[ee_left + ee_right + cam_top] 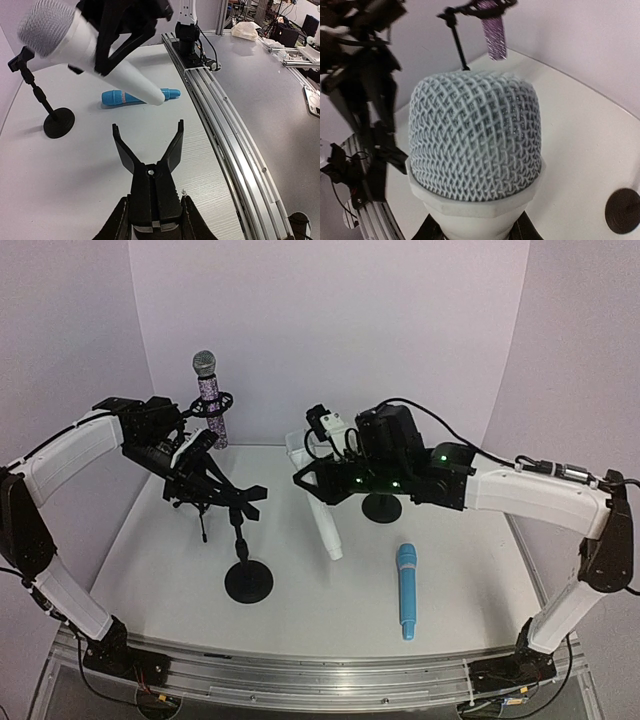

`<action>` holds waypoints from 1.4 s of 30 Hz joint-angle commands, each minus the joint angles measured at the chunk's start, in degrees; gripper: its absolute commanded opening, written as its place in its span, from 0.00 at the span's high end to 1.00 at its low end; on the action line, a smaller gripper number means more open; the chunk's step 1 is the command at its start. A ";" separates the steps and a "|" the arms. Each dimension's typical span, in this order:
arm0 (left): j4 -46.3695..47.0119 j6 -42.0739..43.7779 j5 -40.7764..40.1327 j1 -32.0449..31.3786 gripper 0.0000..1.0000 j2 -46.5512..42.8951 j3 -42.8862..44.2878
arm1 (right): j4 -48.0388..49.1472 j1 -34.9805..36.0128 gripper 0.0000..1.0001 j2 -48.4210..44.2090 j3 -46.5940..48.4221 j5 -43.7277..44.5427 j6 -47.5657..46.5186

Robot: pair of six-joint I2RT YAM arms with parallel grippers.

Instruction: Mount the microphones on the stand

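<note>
The right gripper [325, 483] is clenched on the all-white stick microphone [330, 530], gripping the body just below the silver mesh head. The right wrist view is filled by that head, with the 2 black fingers [431, 231] just showing under it. The microphone is in the air over the middle of the white tabletop [470, 560], tilted, with its head towards the back wall and its tail pointing down and forward.

The left gripper [147, 142] is closed on a black stand, its 2 black fingers holding it just below its empty, wide V-shaped clip. In its wrist view the white microphone hangs above and beyond the fingertips, apart from them.

The glittery purple microphone with a silver mesh head [210, 400] stands upright in a black clip at the back left, just behind the left arm.

The light blue microphone [406, 590] lies flat on the tabletop at the front right, near the white microphone's tail but not touching it, and well apart from both grippers.

The black stand in the left gripper hangs left of centre, its pole rising from a round base. A 2nd round-based black stand [57, 122] is behind the blue microphone, below the right arm, and its clip holds nothing. The aluminium rail [225, 125] runs along the near edge.
</note>
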 commanded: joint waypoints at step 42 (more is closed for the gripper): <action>8.51 -4.75 4.20 -0.20 1.00 -2.58 -4.37 | 68.77 4.95 1.00 12.73 -11.51 -12.05 -6.18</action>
